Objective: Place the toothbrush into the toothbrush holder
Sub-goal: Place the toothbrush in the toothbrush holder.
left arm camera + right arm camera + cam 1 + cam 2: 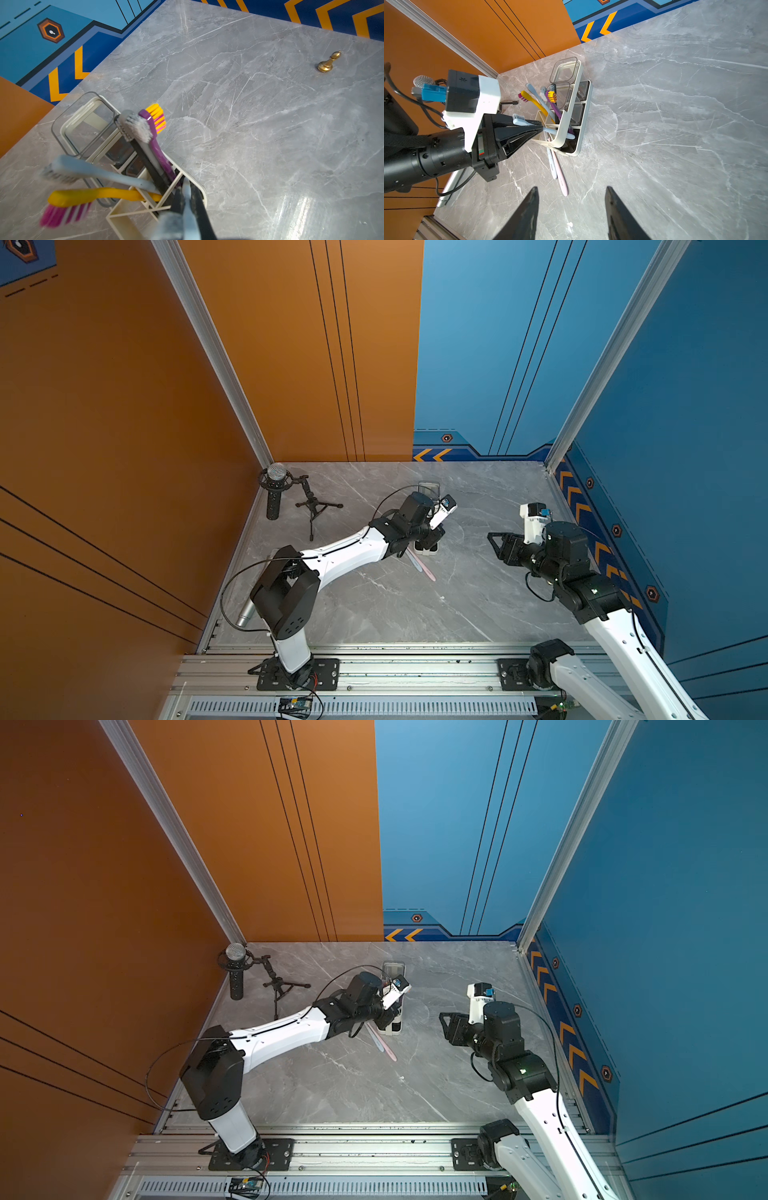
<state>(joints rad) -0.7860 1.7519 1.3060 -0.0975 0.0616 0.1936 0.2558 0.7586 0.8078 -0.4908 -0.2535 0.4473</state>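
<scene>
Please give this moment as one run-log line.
left gripper: shut on light blue toothbrush | handle end inside toothbrush holder | right gripper: open, empty | two toothbrushes lying on table

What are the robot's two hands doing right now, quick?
Left hand: closed on a blue toothbrush at the holder.
Right hand: open, holding nothing.

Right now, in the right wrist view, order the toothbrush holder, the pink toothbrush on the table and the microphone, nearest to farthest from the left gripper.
From the left gripper, holding a light blue toothbrush:
1. Toothbrush holder: right at its tip.
2. Pink toothbrush: on the table by the holder's base.
3. Microphone: far corner, by the orange wall.
</scene>
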